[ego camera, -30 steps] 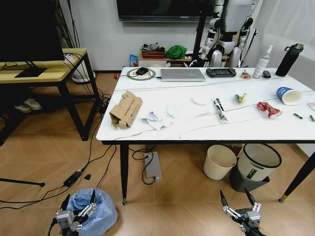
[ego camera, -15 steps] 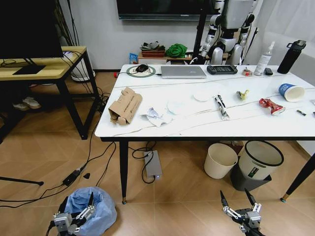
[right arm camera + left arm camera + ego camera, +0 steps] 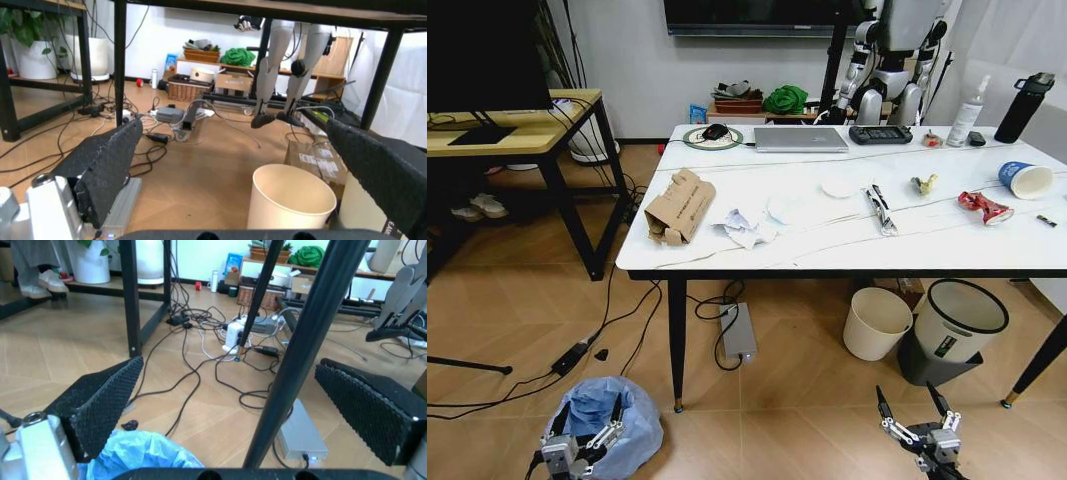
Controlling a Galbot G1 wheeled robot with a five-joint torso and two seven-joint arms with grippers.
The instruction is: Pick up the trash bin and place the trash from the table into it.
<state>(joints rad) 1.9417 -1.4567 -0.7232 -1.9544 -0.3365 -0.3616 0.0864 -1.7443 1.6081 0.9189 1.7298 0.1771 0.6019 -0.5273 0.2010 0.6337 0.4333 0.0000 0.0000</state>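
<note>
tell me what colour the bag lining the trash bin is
Light blue, crinkled plastic; the trash bin shows best in the head view.

A white, thinly veined marble pattern is seen on the worktop [image 3: 947, 250], carried on black legs. The trash bin [image 3: 607, 425] is lined in crinkled light blue. Brown cardboard [image 3: 679, 206], white crumpled paper [image 3: 740, 229], a red wrapper [image 3: 983, 206] and a blue-and-white cup [image 3: 1025, 179] are seen. Black dimpled pads [image 3: 100, 405] are borne by the left end effector [image 3: 230, 412].
</note>
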